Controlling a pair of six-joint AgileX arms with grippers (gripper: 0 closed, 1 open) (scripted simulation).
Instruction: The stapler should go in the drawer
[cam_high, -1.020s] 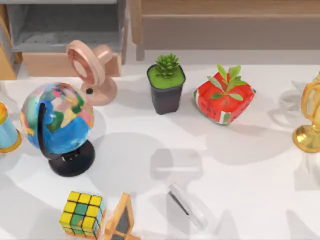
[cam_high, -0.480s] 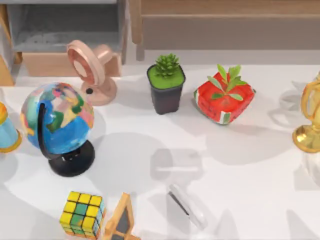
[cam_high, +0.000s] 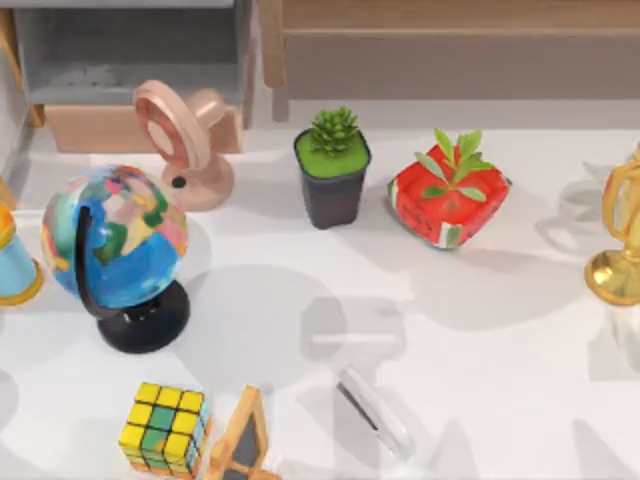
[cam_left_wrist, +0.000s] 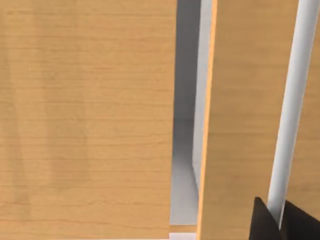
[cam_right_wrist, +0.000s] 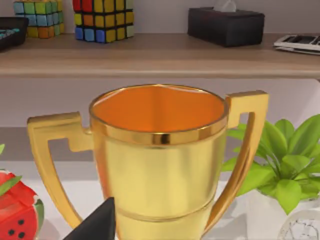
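Stapler (cam_high: 374, 412) lying slantwise on the white bench (cam_high: 500, 350) near its front edge, just right of a little chalkboard (cam_high: 240, 440) and puzzle cube (cam_high: 164, 428), drawer (cam_high: 130, 60) open at the back left behind a globe (cam_high: 115, 250), my left pincer's dark tip (cam_left_wrist: 280, 222) close against tan wood panels, my right pincer's dark tip (cam_right_wrist: 97, 225) before a gold trophy (cam_right_wrist: 157, 160), cannot tell whether either pincer is released or clenched.

The white tabletop (cam_high: 500, 340) carries a globe (cam_high: 115, 250), a puzzle cube (cam_high: 165, 428), a small chalkboard (cam_high: 243, 445), the stapler (cam_high: 373, 410), a black plant pot (cam_high: 333, 168), a watermelon-like pot (cam_high: 448, 195), a pink desk fan (cam_high: 185, 140) and a gold trophy (cam_high: 620, 240).
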